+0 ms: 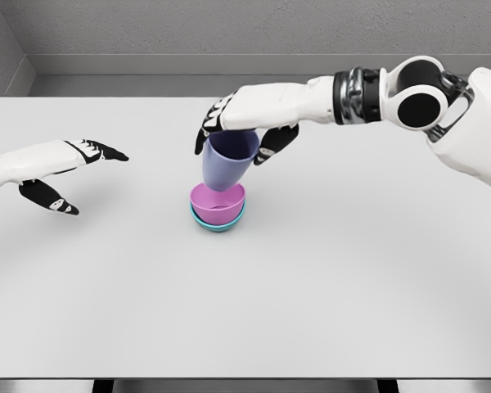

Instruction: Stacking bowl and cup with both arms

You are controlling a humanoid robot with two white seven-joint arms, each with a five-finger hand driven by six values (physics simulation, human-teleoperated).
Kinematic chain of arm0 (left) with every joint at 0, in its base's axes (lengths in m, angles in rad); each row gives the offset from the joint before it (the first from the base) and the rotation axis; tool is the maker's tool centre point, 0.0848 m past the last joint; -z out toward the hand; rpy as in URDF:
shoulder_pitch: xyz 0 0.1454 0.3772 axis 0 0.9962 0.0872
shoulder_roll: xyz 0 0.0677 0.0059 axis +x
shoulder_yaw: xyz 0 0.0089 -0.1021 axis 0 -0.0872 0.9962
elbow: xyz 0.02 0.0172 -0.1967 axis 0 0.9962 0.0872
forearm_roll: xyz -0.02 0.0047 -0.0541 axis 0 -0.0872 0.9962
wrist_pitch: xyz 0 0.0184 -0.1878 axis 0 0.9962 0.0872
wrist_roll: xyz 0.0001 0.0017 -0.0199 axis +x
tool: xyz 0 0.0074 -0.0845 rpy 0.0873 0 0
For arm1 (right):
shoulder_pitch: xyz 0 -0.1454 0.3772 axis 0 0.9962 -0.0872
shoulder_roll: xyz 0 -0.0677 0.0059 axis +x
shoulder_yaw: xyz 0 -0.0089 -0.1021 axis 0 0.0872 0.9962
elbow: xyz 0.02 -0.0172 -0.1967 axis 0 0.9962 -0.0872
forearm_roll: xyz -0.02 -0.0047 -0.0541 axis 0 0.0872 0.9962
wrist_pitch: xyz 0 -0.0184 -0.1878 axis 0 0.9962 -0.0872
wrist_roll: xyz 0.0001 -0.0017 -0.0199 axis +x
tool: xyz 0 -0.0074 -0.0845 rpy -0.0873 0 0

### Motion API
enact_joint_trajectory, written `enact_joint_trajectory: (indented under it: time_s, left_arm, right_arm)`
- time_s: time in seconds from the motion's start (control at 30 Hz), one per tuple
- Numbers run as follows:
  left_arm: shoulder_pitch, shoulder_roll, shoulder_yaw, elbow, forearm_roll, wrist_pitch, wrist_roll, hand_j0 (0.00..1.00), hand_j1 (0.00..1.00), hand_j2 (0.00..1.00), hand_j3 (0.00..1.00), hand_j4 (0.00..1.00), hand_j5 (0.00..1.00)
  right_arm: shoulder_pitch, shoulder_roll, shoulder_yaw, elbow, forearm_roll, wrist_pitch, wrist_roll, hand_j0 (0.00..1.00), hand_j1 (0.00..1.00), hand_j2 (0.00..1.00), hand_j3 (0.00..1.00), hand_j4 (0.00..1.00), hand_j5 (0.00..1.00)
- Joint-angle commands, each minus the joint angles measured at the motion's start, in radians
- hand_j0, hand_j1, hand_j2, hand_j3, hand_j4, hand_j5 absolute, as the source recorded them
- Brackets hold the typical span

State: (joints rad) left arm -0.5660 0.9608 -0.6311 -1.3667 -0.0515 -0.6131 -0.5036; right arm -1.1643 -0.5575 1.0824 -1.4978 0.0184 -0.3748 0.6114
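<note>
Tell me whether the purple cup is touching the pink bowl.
Cannot tell. In the head view the purple cup, gripped by the right robot hand, overlaps the rim of the pink bowl, so any gap or contact is hidden.

Can't see most of the teal bowl (217,224), only a thin rim and a sliver of side peeking out under the pink bowl (218,203) nested in it, and the pink one's back rim is covered by the bottom of the blue cup (227,160). Cup's upper rim tucked behind the right hand (244,123), so no telling how the palm sits on it. Left arm (16,164) chopped off at the left edge, right arm (466,123) cut by the right edge past the shoulder.
</note>
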Motion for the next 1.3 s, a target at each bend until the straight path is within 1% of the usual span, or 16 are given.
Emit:
enact_joint_trajectory:
  time_s: [0.0,0.47,1.1,1.27]
  left_arm:
    - [0.000,0.001,0.001,0.000,0.007,0.002,0.000,1.00,1.00,1.00,1.00,1.00,1.00]
    - [0.000,0.001,0.001,0.000,0.001,0.002,0.000,1.00,1.00,1.00,1.00,1.00,1.00]
    - [0.000,0.001,0.001,0.000,0.001,0.002,0.000,1.00,1.00,1.00,1.00,1.00,1.00]
    - [0.000,0.001,0.001,0.000,0.001,0.002,0.000,1.00,1.00,1.00,1.00,1.00,1.00]
  right_arm:
    - [0.000,-0.001,0.005,-0.002,-0.014,0.002,-0.001,0.73,0.73,0.73,0.73,0.73,0.73]
    - [-0.005,-0.002,0.045,-0.001,-0.028,0.002,-0.001,0.73,0.73,0.73,0.73,0.73,0.73]
    - [-0.005,-0.001,0.059,0.001,-0.028,0.008,-0.001,0.74,0.74,0.74,0.74,0.74,0.74]
    - [-0.006,-0.001,0.060,0.001,-0.028,0.007,-0.001,0.76,0.76,0.76,0.76,0.76,0.76]
